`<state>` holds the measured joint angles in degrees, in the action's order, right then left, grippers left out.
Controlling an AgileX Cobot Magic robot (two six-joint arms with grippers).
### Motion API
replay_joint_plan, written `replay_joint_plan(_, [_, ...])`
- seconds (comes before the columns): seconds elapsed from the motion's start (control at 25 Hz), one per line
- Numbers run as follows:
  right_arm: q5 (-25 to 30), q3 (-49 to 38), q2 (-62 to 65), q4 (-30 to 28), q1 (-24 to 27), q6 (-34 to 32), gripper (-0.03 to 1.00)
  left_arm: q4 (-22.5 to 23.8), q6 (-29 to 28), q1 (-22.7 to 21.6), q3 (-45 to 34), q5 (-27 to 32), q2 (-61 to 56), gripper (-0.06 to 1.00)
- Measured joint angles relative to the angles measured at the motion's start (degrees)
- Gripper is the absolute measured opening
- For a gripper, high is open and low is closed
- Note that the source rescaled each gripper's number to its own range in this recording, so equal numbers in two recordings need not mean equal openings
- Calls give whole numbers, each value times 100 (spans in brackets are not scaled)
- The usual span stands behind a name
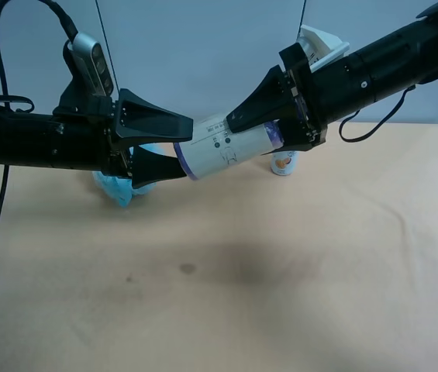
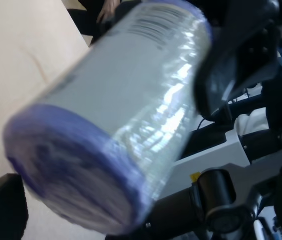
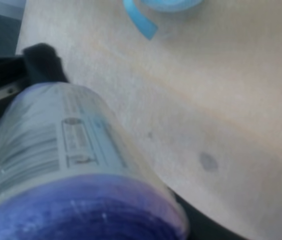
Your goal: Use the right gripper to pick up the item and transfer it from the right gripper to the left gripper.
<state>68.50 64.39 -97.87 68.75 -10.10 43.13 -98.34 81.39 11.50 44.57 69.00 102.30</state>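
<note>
Above the table (image 1: 281, 271), halfway through: holds the canister (image 1: 226, 147) aloft, clamped in the right gripper (image 1: 261, 133); straddles its free end with the left gripper's (image 1: 186, 146) wide-apart jaws. Left: close, then release right.

A beige worktop (image 1: 335, 310) fills the exterior high view. A fluffy light-blue sponge (image 1: 115, 191) sits at 10 o'clock from its middle, and a small white bottle (image 1: 283, 164) with an orange print stands upright at 1 o'clock. A dark round stain (image 1: 187, 269) lies at 7 o'clock, close to the middle
</note>
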Motion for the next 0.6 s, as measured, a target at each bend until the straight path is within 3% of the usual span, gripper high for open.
replay_joint_plan(0.36, [-2, 0, 0, 62, 0, 47, 2, 43, -120, 63, 215, -6, 212, 100])
replay_joint_plan(0.6, [11, 0, 0, 233, -10, 127, 2, 45, -163, 616, 564, -116, 244, 100])
